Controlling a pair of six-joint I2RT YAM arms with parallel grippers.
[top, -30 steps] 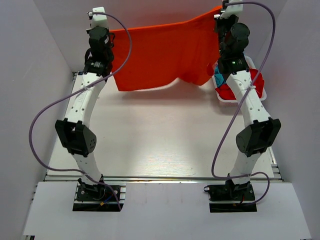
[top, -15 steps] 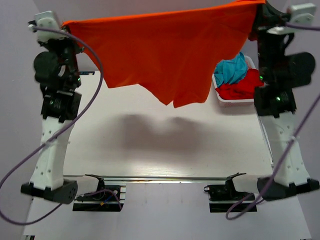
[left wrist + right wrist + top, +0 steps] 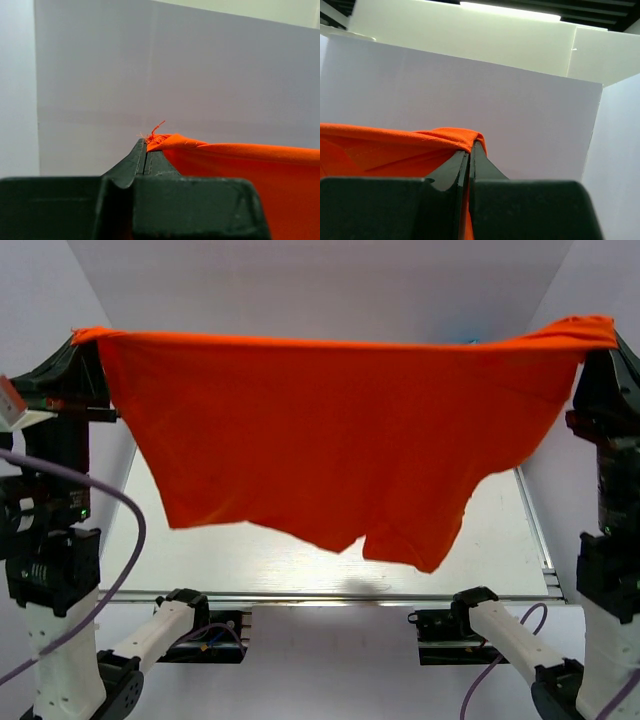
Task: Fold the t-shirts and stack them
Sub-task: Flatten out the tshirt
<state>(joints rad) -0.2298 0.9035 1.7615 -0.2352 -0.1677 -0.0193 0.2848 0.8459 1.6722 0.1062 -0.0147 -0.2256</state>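
Orange-red t-shirt (image 3: 320,430) hangs in mid-air, stretched wide btwn both arms, well above the table (image 3: 230,555). Fabric's light, soft and floppy: top edge taut, lower edge sags unevenly w/ one flap drooping. Best held at the outer corners, as now, though a thin pinch could slip. Left gripper (image 3: 145,150) is clamped on one top corner, frayed threads poking out. Right gripper (image 3: 470,150) is pinched tight on the other. Both arms are raised high and spread apart; fingers prob. point upward, but exact wrist angle is hard to read.
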